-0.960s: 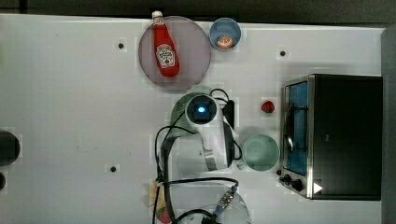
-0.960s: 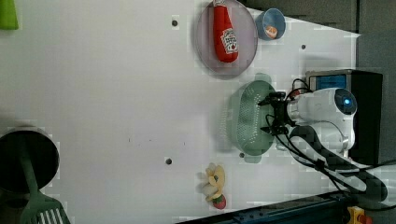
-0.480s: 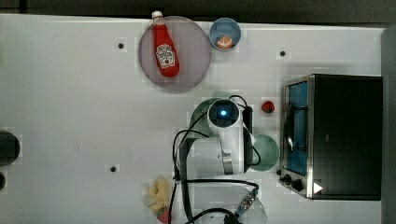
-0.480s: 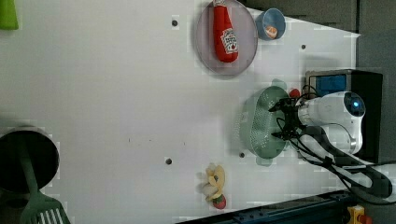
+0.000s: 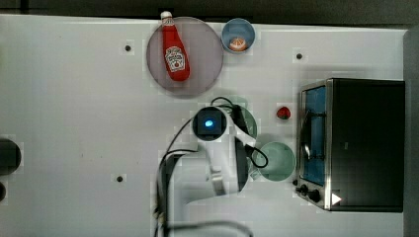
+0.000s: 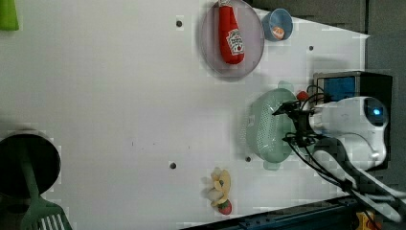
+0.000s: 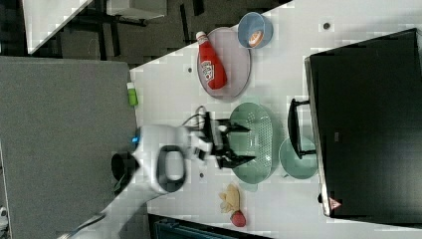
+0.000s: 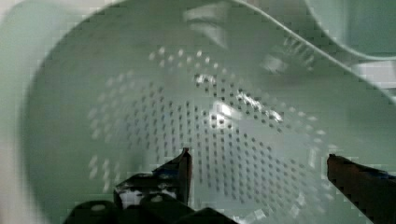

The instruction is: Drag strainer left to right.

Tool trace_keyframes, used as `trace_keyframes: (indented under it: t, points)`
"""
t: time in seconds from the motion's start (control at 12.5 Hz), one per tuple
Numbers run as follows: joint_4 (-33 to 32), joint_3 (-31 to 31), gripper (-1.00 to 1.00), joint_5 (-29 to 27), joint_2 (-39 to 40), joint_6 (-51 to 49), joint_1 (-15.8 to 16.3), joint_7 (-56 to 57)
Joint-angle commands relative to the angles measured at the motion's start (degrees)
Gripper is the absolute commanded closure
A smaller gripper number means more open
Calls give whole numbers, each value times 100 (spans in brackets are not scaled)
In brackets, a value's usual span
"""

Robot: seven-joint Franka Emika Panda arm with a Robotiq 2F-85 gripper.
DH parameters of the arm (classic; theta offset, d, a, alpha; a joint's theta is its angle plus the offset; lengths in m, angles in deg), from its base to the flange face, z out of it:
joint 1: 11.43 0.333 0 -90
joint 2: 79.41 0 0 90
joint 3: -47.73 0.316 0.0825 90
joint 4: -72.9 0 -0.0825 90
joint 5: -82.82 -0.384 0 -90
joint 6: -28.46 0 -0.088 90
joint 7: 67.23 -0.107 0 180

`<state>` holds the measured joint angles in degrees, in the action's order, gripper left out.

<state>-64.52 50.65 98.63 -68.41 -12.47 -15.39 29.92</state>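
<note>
While the black gripper [image 7: 244,143] hangs with fingers spread inside the pale green perforated plastic strainer [image 7: 259,144], light, stiff and slippery, its right-view right wall looks pushable.

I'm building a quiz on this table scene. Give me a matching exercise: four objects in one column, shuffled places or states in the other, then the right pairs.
Column 1
1. ketchup bottle
2. strainer
3. mug
4. gripper

Column 2
A. open, above the strainer bowl
B. lying on the grey plate
C. beside the toaster oven door
D. between the grey plate and the mug in the right view

Pairs: 1-B, 2-D, 3-C, 4-A
</note>
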Motion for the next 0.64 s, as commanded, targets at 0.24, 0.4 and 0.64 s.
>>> trace_keyframes:
  t: [0.24,0.4,0.64]
  points:
    - [302,-78,-100,-1508,-2446,-1893,20,2429]
    - [664,-116,-100,-1584,-3151,-2845,20,3338]
    - [1480,-136,-100,-1608,-3499,-4172,18,3515]
